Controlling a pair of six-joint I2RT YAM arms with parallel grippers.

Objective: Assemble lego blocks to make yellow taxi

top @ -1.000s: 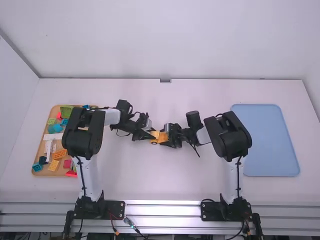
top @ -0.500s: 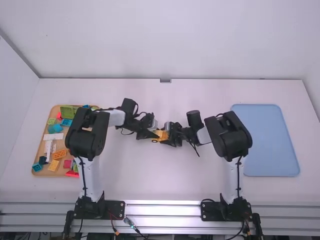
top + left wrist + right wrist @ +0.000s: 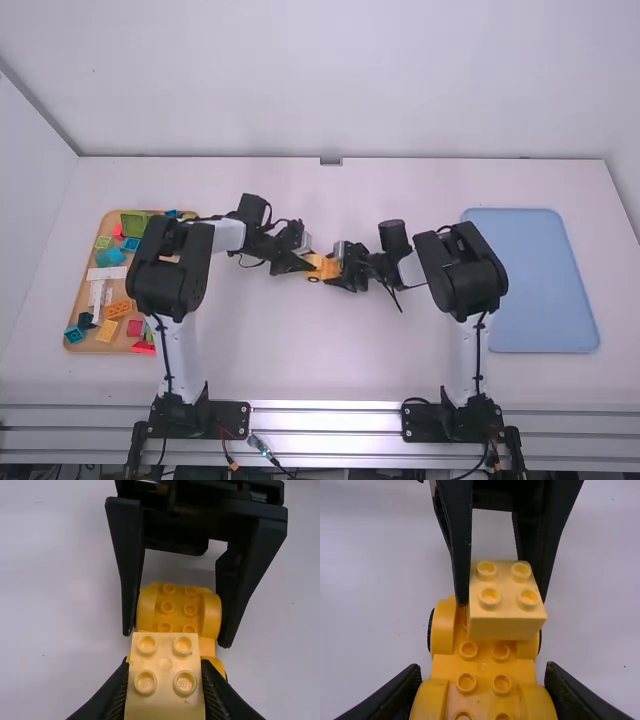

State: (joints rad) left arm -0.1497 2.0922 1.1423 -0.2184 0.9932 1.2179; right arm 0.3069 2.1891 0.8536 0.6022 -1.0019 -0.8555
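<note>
We pinch a pale-yellow four-stud block (image 3: 165, 676) in our left gripper (image 3: 306, 266), fingers narrowly parted, over the yellow wheeled car base (image 3: 484, 668) our right gripper (image 3: 338, 271) clasps, fingers wider.

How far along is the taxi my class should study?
Looks done: the yellow car base has black wheels. In hand: the right tool grips that base; the left tool holds a yellow four-stud block over it, seated or not I can't tell. Probably left: securing and releasing that block. Loose bricks lie on the wooden tray.
</note>
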